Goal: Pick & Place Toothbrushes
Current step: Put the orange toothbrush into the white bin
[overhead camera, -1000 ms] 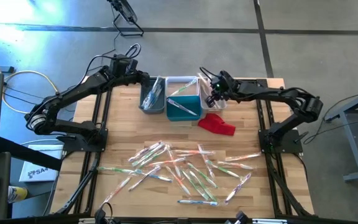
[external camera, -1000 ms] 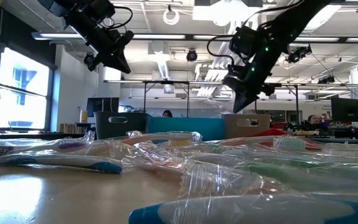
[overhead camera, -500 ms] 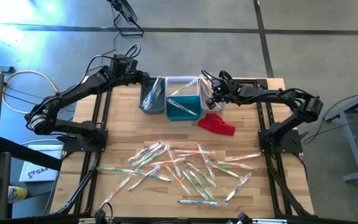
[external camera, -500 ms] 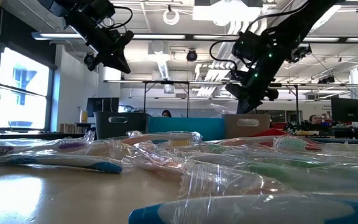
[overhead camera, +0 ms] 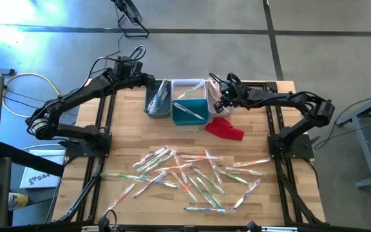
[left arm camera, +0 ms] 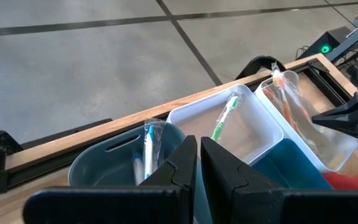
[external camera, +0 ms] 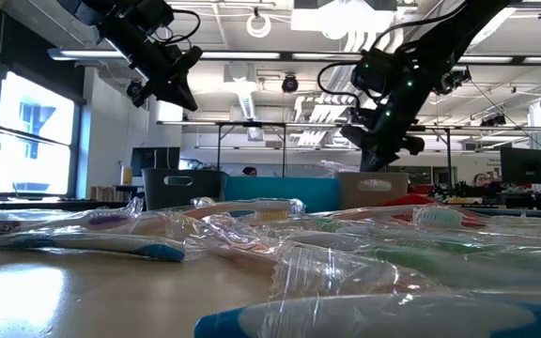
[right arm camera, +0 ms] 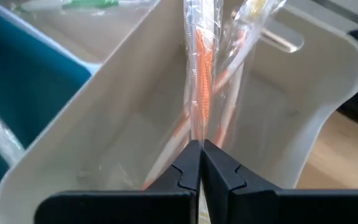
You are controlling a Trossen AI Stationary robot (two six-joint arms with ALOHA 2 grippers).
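Over the white bin (overhead camera: 226, 103) at the back of the table, the right gripper (right arm camera: 200, 163) is pinching an orange toothbrush (right arm camera: 199, 93) in its clear wrapper, with the brush hanging down inside the bin. The left gripper (left arm camera: 198, 163) is hanging above the grey bin (overhead camera: 158, 100) with its fingers pressed together. Many more toothbrushes (overhead camera: 195, 177) are lying spread on the wooden table (overhead camera: 127, 138).

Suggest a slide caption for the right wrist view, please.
Right pincer, shut on an orange toothbrush, over the white bin.
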